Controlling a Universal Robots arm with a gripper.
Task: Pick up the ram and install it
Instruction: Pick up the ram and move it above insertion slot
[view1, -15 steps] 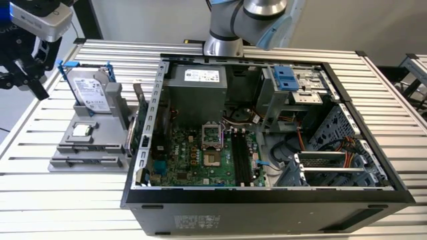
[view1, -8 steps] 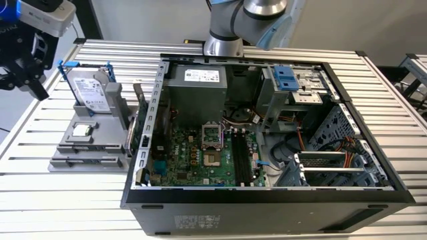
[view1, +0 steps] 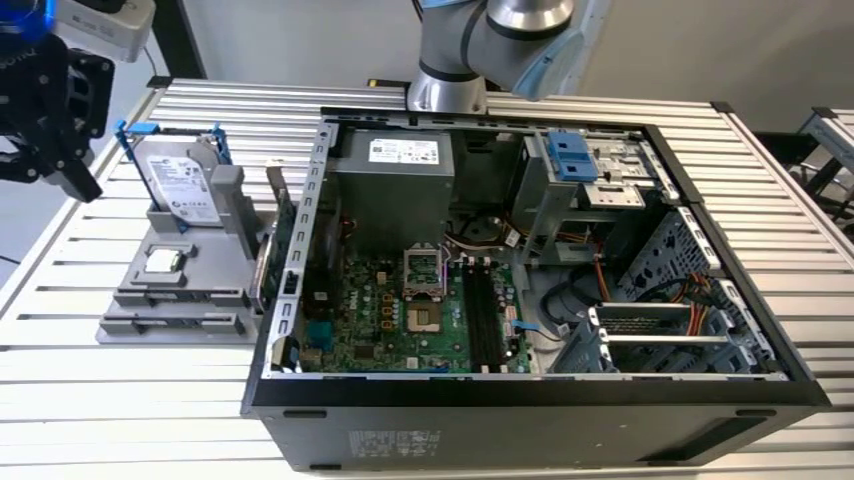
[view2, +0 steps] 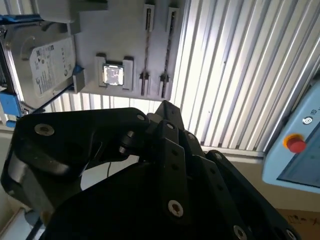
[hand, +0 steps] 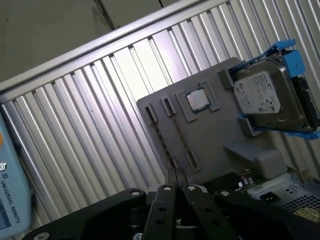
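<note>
Currently logged, first wrist view. Gripper (hand: 175, 176): fingertips pressed together on nothing, low centre of frame, over the ribbed table (hand: 75, 130). Ram (hand: 163, 141): edge-on in a slot of the gray tray (hand: 215, 135), mid-frame, just beside the processor chip (hand: 197, 100). Hard drive (hand: 267, 92): right of frame, at the tray's edge. I see open table left of the tray; the computer case (view1: 534, 420) borders its other side in the exterior view.

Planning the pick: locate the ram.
The ram stands edge-on in a slot of the grey holder beside the processor chip, on the exterior view's left of the computer case.
</note>
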